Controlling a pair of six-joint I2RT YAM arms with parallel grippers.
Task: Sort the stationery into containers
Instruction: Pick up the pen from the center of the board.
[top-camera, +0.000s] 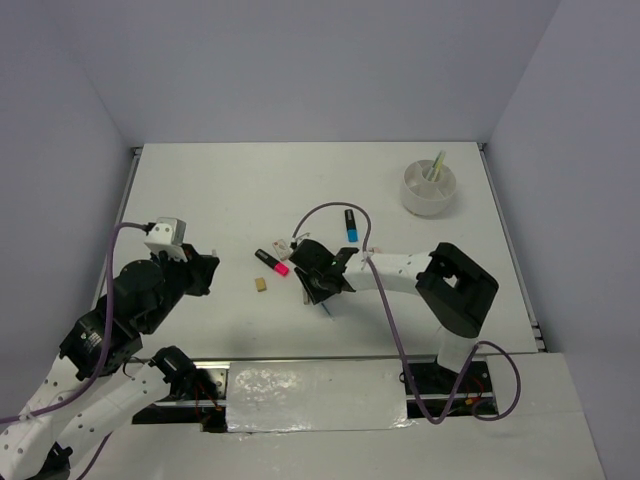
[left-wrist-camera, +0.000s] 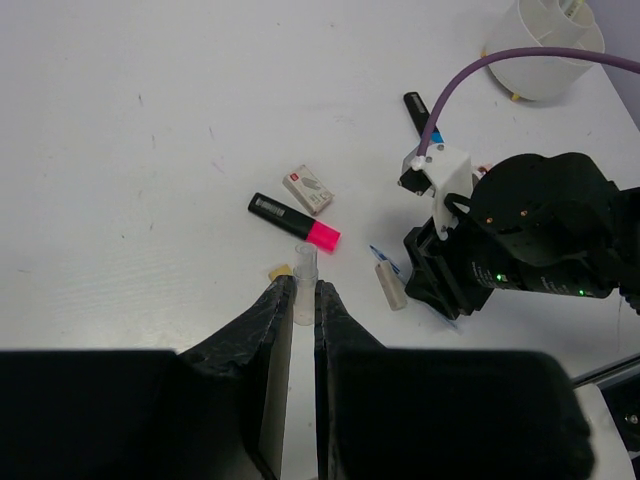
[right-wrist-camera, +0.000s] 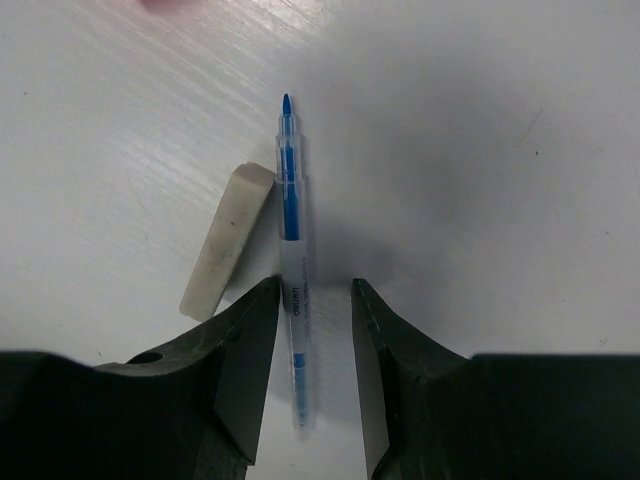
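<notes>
My right gripper is low over the table with its jaws open astride a thin blue pen. The pen lies flat and touches the left finger. A long white eraser lies just left of the pen. My left gripper is shut on a small clear pen cap and is held above the table at the left. A pink-and-black highlighter, a tan eraser, a boxed eraser and a blue-and-black highlighter lie mid-table. The white bowl holds a yellow stick.
The right arm's purple cable loops over the table above the highlighters. The right arm's black elbow stands at the right. Grey walls enclose the table on three sides. In the left wrist view the right gripper's black body sits right of the items.
</notes>
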